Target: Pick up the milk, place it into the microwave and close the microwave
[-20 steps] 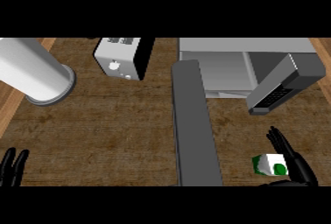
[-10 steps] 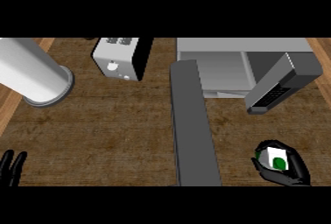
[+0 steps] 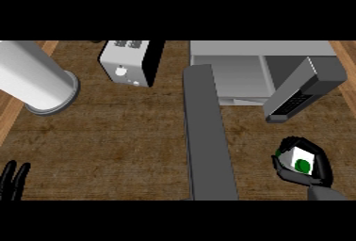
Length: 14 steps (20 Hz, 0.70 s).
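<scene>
You have the milk (image 3: 302, 160) in the right hand (image 3: 322, 170). Its fingers on one side and its thumb on the other are curled round the carton, so only a white face with a green spot shows between them. Hand and carton lie on the robot's side of the microwave (image 3: 257, 48), near its right end, apart from it and outside its cavity. You cannot tell from this view whether the carton is clear of the counter (image 3: 125, 136).

The microwave stands open, its pale cavity facing the robot. A long grey slab (image 3: 207, 141) runs from the cavity's left edge toward the robot, and the milk is to the right of it. At the microwave's right end a dark panel with keys (image 3: 300, 92) slants outward, just above the held carton in the view.

The left hand (image 3: 14, 178) rests far to the microwave's left, at the lower corner of the view, fingers straight and pointing up, holding nothing.

Left of the microwave stands a toaster (image 3: 125, 61), and further left a large white cylinder (image 3: 35, 77).
</scene>
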### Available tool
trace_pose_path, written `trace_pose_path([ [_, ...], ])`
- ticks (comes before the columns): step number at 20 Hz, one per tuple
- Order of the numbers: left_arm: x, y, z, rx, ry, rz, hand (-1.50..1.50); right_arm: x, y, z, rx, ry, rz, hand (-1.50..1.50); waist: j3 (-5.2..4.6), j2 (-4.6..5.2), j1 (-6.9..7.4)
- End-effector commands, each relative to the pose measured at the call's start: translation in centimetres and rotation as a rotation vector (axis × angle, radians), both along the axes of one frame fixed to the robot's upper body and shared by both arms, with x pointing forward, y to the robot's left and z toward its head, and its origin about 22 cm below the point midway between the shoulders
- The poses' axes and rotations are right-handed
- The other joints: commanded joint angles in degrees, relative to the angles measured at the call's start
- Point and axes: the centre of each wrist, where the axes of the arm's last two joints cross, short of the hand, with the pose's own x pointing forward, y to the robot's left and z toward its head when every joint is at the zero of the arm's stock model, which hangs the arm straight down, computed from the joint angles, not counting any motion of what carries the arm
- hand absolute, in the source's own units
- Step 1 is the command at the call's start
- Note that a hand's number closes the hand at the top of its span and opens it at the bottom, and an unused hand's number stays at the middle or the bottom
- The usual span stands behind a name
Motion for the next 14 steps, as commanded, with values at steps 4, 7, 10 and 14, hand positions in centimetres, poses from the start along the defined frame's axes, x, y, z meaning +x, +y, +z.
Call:
trace_pose_path([
  [4,0.9,1.1,-0.4,-0.021,-0.011,0.015,-1.50,1.4,1.9,1.1,0.068,-0.102,0.010,1.50,-0.04,-0.03,-0.23],
  [7,0.2,0.9,-1.5,-0.004,0.001,0.006,-1.50,3.4,4.2,3.3,0.100,-0.100,0.053,1.50,-0.07,-0.12,-0.20],
  [10,0.0,0.4,-0.7,-0.020,-0.014,-0.001,-1.50,3.1,3.0,5.1,0.119,-0.105,0.082,1.50,-0.06,-0.11,-0.26],
  [14,-0.5,1.6,-1.2,-0.006,0.001,0.005,-1.50,3.3,7.8,6.1,0.056,-0.148,0.054,1.50,-0.06,-0.09,-0.10],
])
